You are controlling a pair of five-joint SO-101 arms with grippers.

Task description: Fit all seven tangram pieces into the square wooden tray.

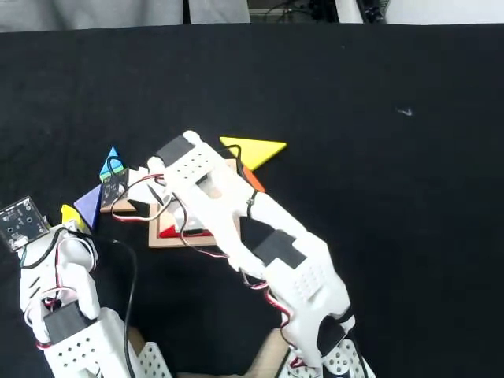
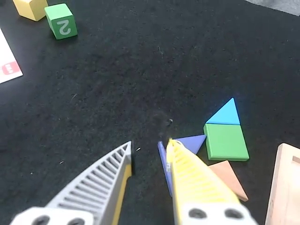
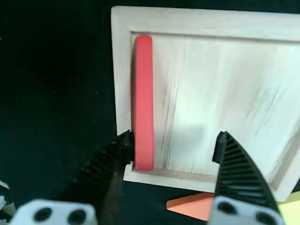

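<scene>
The square wooden tray (image 1: 161, 240) (image 3: 211, 84) lies under my right arm. A red piece (image 3: 143, 103) (image 1: 183, 231) lies along one inner wall of it. My right gripper (image 3: 171, 145) hangs open above that corner, its black fingers either side of the red piece's end. My left gripper (image 2: 149, 145) stands open low over the cloth, its yellow finger (image 2: 187, 178) near a purple piece (image 2: 190, 140). Beside it lie a light blue triangle (image 2: 225, 115), a green square (image 2: 226, 142) and a tan triangle (image 2: 229, 178). A yellow triangle (image 1: 252, 150) and an orange piece (image 1: 252, 179) lie beyond the tray.
A yellow cube (image 2: 30, 7), a green cube (image 2: 61, 21) and a white card (image 2: 7, 61) sit far off on the black cloth. The right arm (image 1: 276, 252) crosses over the tray. The cloth to the right is open.
</scene>
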